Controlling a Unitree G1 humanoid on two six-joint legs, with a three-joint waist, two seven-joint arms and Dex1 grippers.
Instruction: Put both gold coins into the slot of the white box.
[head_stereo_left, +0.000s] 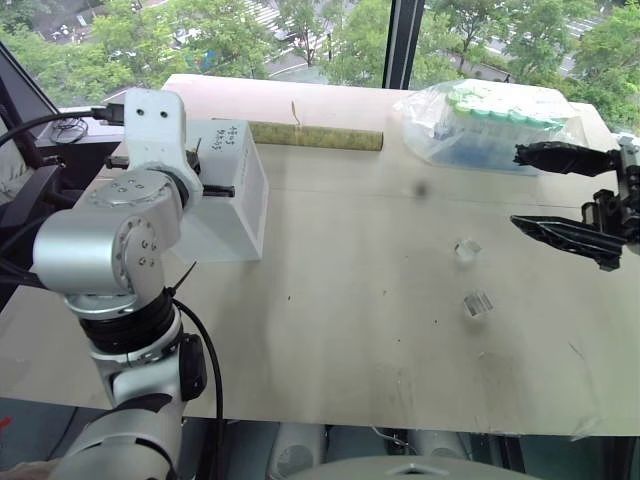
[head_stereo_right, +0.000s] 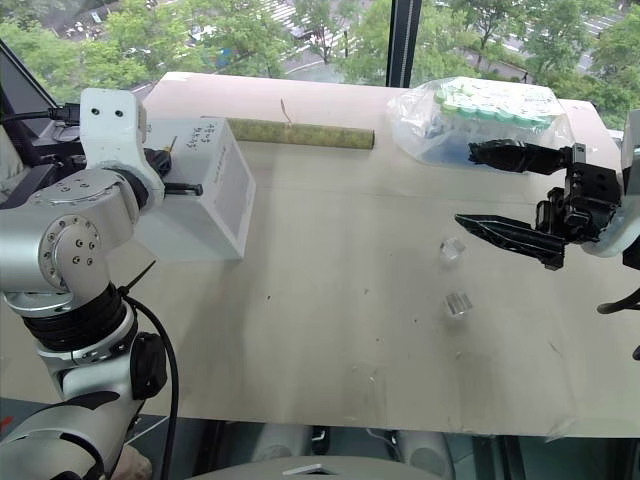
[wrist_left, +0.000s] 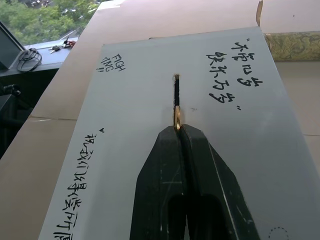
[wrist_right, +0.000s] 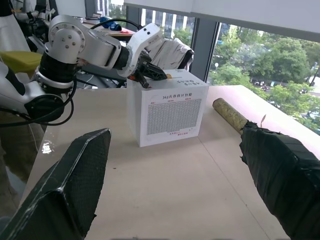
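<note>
The white box (head_stereo_left: 238, 205) stands at the table's left, with handwriting on its top and a printed grid on its side (wrist_right: 167, 112). My left gripper (wrist_left: 177, 131) is over the box top, shut on a gold coin (wrist_left: 176, 118). The coin is held edge-on, right at the near end of the thin dark slot (wrist_left: 176, 92). My right gripper (head_stereo_right: 465, 184) hovers above the table's right side, pointing toward the box with its fingers wide open and nothing between them.
A clear bag of green-capped tubes (head_stereo_left: 490, 125) lies at the back right. A green-gold patterned roll (head_stereo_left: 315, 135) lies behind the box. Two small clear plastic pieces (head_stereo_left: 467, 250) (head_stereo_left: 477, 303) sit on the table (head_stereo_left: 340, 330) below my right gripper.
</note>
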